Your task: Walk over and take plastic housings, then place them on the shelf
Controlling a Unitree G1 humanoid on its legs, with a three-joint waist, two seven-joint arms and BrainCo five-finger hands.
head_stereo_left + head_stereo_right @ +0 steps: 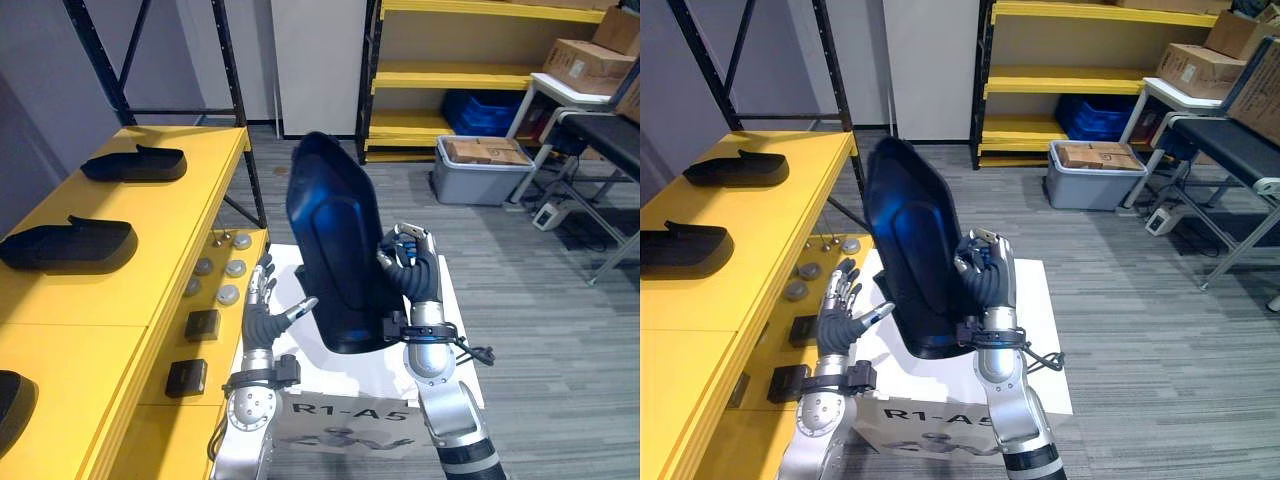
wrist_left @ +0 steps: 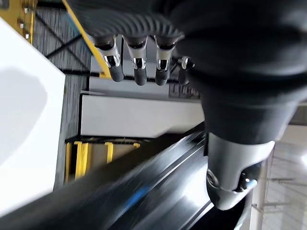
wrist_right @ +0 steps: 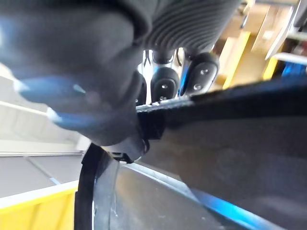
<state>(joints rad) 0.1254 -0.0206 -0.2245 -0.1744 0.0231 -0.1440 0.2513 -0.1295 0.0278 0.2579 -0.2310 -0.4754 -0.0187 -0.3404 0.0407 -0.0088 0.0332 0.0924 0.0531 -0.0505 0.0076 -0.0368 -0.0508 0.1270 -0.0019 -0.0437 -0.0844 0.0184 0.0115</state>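
Running down the robot's left side is the yellow shelf (image 1: pixel 150 250), carrying three black housings (image 1: pixel 70 245) that lie flat and well apart. There's bare yellow between them, so I'd say there's room for one more.

Next biggest is the black plastic housing (image 1: pixel 335 250), held upright in the air above the white bench (image 1: pixel 1040 320), off to the right of the shelf. The right hand (image 1: pixel 410 270) has its fingers clenched round the housing's right edge, taking the weight I'd guess. The left hand (image 1: pixel 262 310) is released, fingers straight, thumb tip at the lower left edge — looks like steadying only.

Standing it on end probably keeps it narrow for a swing left — it'd have to clear the shelf's front lip and the black post (image 1: pixel 235 120). Little round caps (image 1: pixel 228 293) and black blocks (image 1: pixel 202 324) sit on the lower ledge (image 1: pixel 225 345), under that path.
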